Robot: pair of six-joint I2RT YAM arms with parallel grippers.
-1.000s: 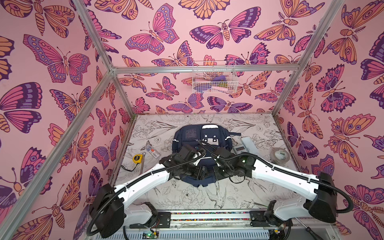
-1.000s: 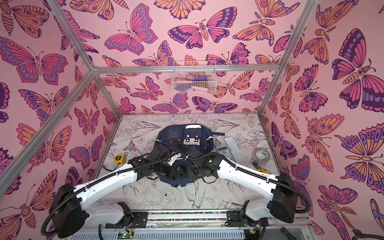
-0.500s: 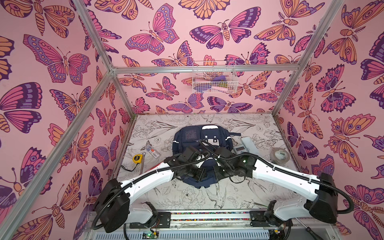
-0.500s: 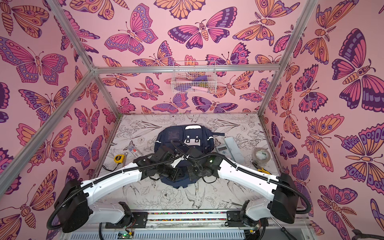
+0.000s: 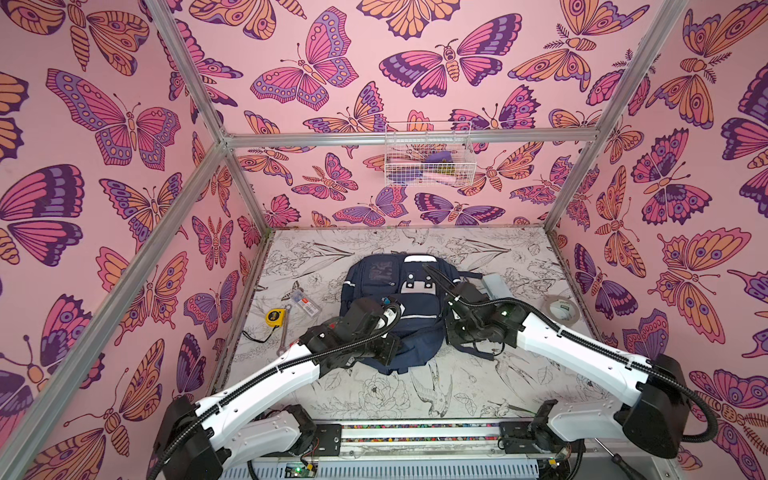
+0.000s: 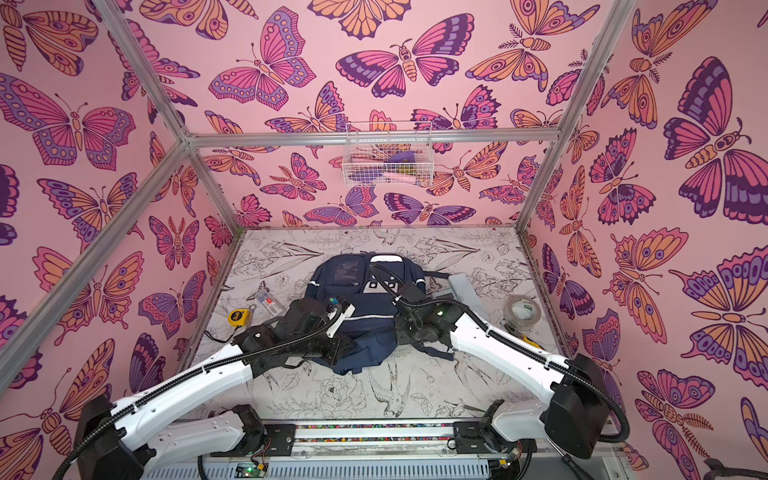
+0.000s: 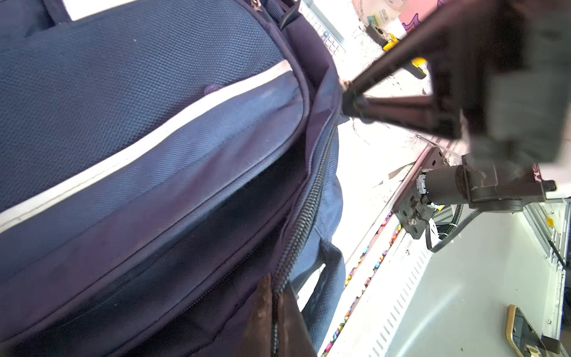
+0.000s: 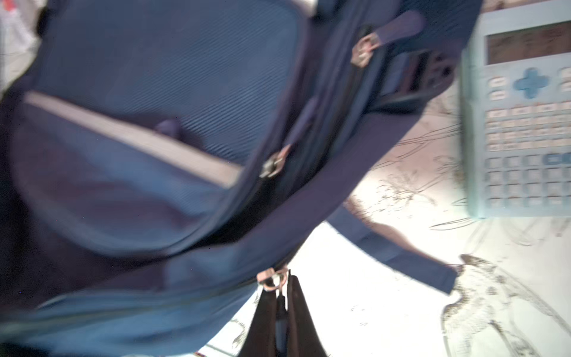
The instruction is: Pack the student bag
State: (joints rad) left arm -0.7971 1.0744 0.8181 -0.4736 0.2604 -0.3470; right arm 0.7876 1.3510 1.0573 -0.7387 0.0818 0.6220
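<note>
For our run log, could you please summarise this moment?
left claw shut on student bag | right claw shut on zipper pull

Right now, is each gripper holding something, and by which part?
Left gripper is shut on the student bag, pinching its edge beside the zipper teeth. Right gripper is shut on a zipper pull of the same bag.

Yellow tape measure (image 5: 273, 316), pale-blue calculator (image 8: 522, 123), tape roll (image 5: 564, 309), wall-hung wire basket (image 5: 428, 179).
</note>
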